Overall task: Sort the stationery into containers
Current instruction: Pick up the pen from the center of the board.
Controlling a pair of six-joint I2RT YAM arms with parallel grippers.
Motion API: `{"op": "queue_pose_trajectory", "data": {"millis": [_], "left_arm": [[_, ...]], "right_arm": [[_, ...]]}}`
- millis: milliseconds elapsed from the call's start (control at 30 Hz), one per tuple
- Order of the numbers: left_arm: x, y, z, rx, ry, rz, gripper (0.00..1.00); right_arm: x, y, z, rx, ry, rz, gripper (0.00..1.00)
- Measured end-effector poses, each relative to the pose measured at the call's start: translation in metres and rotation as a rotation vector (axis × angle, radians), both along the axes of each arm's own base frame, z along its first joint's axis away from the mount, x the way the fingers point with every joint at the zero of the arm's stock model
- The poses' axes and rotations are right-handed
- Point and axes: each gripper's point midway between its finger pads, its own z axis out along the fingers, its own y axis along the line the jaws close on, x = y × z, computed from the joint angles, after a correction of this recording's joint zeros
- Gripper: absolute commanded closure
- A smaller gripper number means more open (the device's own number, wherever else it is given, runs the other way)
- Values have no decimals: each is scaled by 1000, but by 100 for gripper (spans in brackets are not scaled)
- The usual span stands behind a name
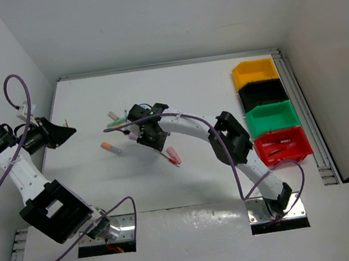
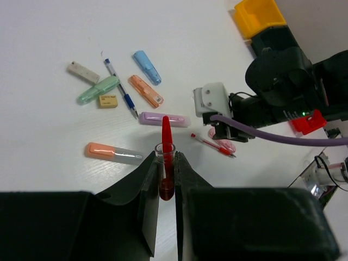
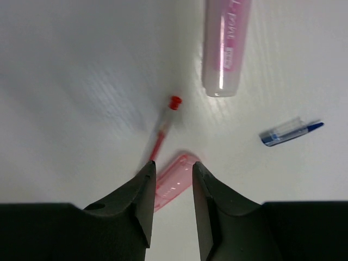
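Hovering over the pink marker on the tabletop, the right end effector is released, jaws seemingly astride it. Descend squarely so neither finger snags the thin red pen just beside. The left end effector is clenched on a second red pen, held clear of the tabletop.

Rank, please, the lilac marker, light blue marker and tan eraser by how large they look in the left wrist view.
1. lilac marker, longest.
2. light blue marker, slightly shorter, but it lies farther from the camera, so this gap is unsure.
3. tan eraser, clearly smallest.
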Motion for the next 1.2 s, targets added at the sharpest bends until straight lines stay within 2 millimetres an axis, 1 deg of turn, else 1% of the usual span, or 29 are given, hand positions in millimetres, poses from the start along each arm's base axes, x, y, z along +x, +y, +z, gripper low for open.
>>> {"op": "queue_pose_trajectory", "data": {"millis": [67, 167, 300, 400, 767, 933, 1200], "left_arm": [[1, 1, 0, 3, -4, 1, 100], [2, 2, 1, 4, -7, 4, 100], [3, 3, 1, 5, -9, 6, 100], [3, 3, 1, 6, -10, 6, 100], [4, 3, 1, 6, -11, 6, 100], [4, 3, 1, 1, -7, 9, 100], [6, 7, -2, -6, 13, 24, 100]], "right_arm": [[7, -6, -2, -12, -9, -9, 68], [11, -9, -8, -22, -8, -8, 68], [8, -10, -21, -41, 13, -5, 67], [6, -11, -25, -49, 28, -5, 66], [5, -4, -17, -17, 41, -42, 65], [1, 3, -7, 14, 64, -79, 64], [-17, 10, -9, 12, 102, -95, 63]]}}
